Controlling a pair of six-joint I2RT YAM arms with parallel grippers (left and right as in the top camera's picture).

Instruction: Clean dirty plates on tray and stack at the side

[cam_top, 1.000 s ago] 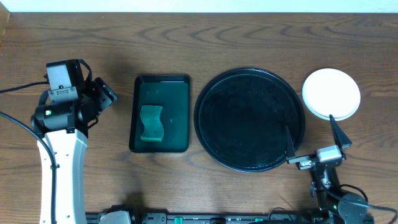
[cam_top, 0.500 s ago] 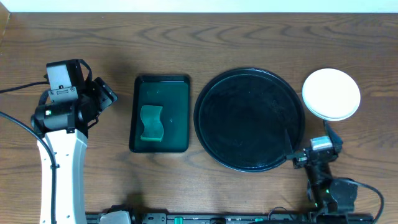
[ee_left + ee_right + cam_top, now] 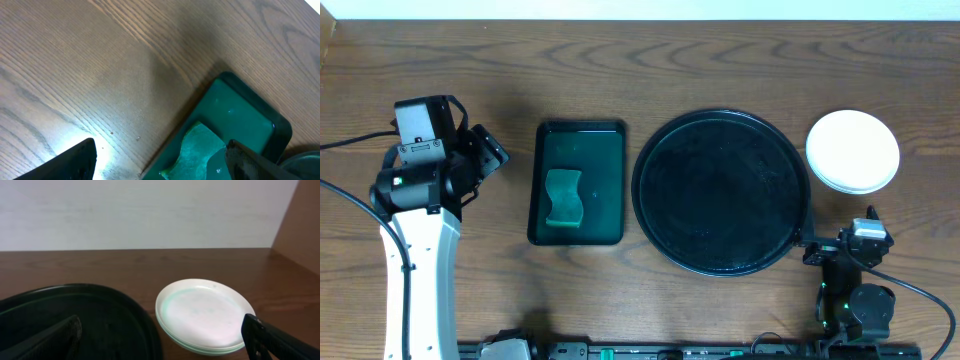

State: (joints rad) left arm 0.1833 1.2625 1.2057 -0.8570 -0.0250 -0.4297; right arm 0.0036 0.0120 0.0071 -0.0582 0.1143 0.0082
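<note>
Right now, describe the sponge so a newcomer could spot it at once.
In the overhead view, find the big round black tray mid-table; just left of it sits a smaller rectangular dark green tray. The sponge lies in its lower-left part: paler green, wavy-edged, the only thing inside.

the desk [image 3: 720, 60] is brown wood with a clear grain, mostly matt, catching a bright sheen at one spot in the left wrist view. the plates [image 3: 852, 150] look like smooth pale plastic with a soft gloss. the tray [image 3: 720, 195] is smooth black with a dull shine. the small green tray [image 3: 610, 180] looks like glossy plastic; the sponge [image 3: 562, 197] is matt and porous.
</note>
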